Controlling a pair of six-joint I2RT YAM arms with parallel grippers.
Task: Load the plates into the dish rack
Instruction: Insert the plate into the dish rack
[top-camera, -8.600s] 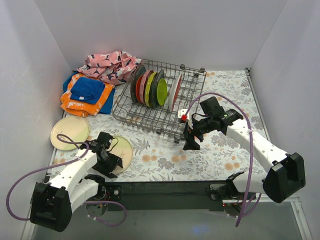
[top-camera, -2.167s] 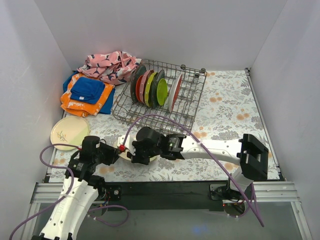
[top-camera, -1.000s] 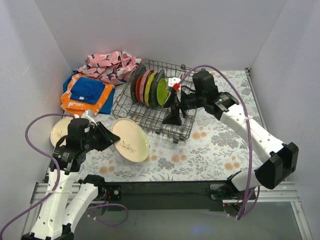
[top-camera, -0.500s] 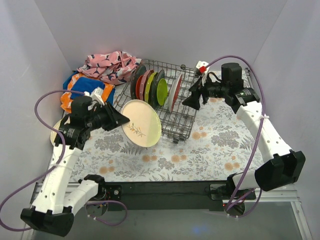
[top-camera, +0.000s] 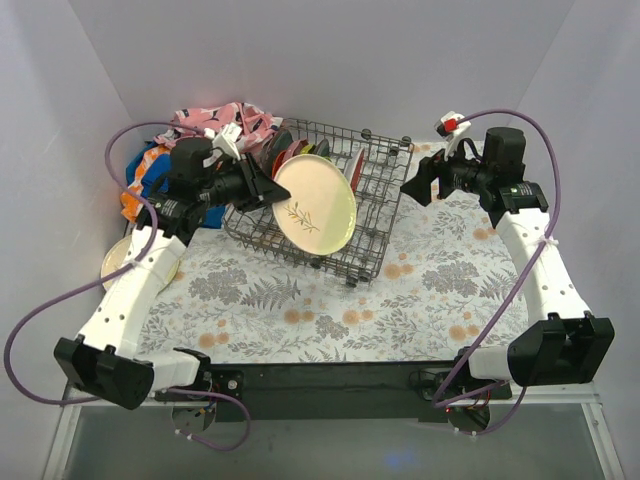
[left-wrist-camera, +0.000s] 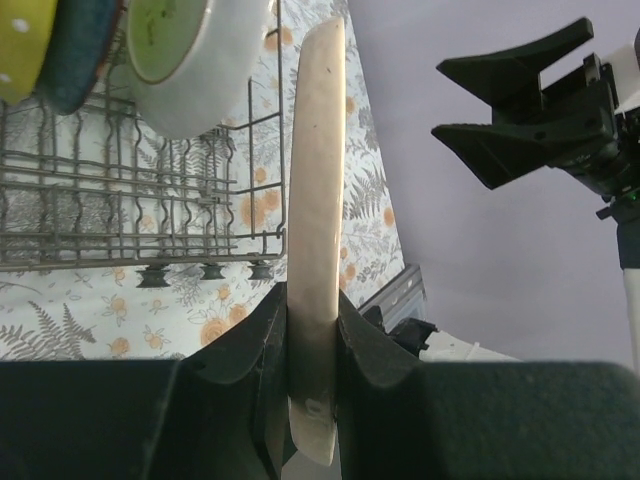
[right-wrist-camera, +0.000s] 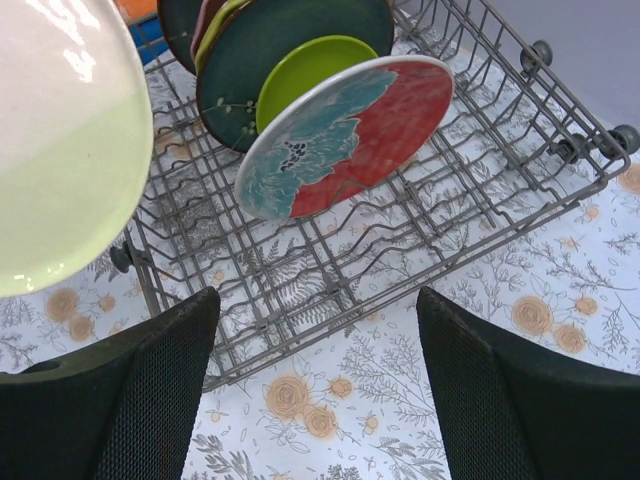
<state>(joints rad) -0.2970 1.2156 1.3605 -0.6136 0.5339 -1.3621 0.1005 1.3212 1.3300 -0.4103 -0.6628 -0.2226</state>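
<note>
My left gripper (top-camera: 262, 186) is shut on the rim of a cream plate with a sprig (top-camera: 316, 205) and holds it upright above the front of the dark wire dish rack (top-camera: 372, 250). In the left wrist view the plate (left-wrist-camera: 316, 170) stands edge-on between my fingers (left-wrist-camera: 245, 345). Several plates stand in the rack's back rows, among them a lime green one (right-wrist-camera: 305, 70) and a red one with a teal flower (right-wrist-camera: 345, 135). A second cream plate (top-camera: 120, 262) lies on the table at the left. My right gripper (top-camera: 412, 187) is open and empty, to the right of the rack.
Folded blue and orange cloths (top-camera: 140, 175) and a pink patterned cloth (top-camera: 215, 118) lie behind the rack at the left. White walls close in the floral table (top-camera: 400, 300) on three sides. The rack's right rows (right-wrist-camera: 440, 190) hold nothing.
My left gripper has lifted the cream plate up and to the right, from the table's left to over the rack. My right gripper has drawn back to the right, away from the rack.
</note>
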